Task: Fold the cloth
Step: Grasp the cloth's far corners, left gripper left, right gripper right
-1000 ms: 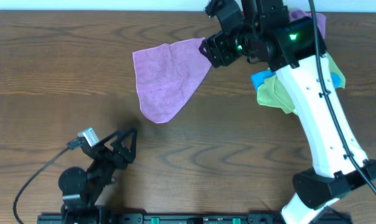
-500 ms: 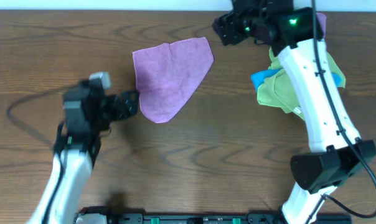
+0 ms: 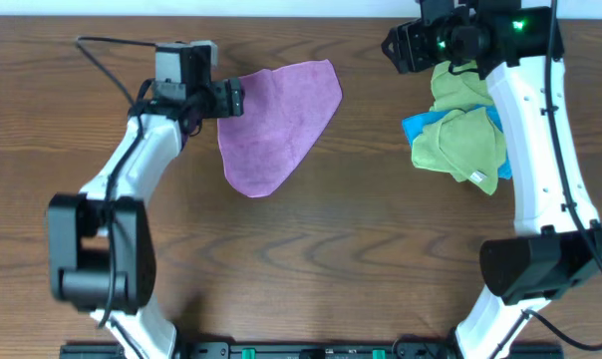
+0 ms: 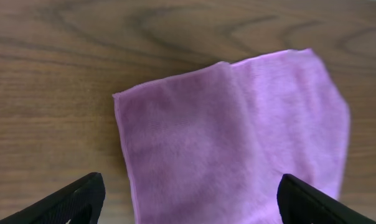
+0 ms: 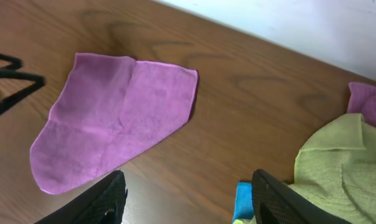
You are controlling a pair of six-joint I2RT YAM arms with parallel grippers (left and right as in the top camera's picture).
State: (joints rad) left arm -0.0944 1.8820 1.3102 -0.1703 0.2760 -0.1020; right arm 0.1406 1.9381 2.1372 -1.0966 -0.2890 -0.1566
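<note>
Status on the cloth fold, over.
Both hands open: left hand at edge of lilac microfibre cloth, right hand near lime-green cloth pile. Cloth flat, ungripped. Nothing blocking.

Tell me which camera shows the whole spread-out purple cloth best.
Right wrist: the purple cloth lies whole, every edge clear. Overhead shows it smaller, with the left claw at its upper-left corner. Left wrist cuts off its lower part.
</note>
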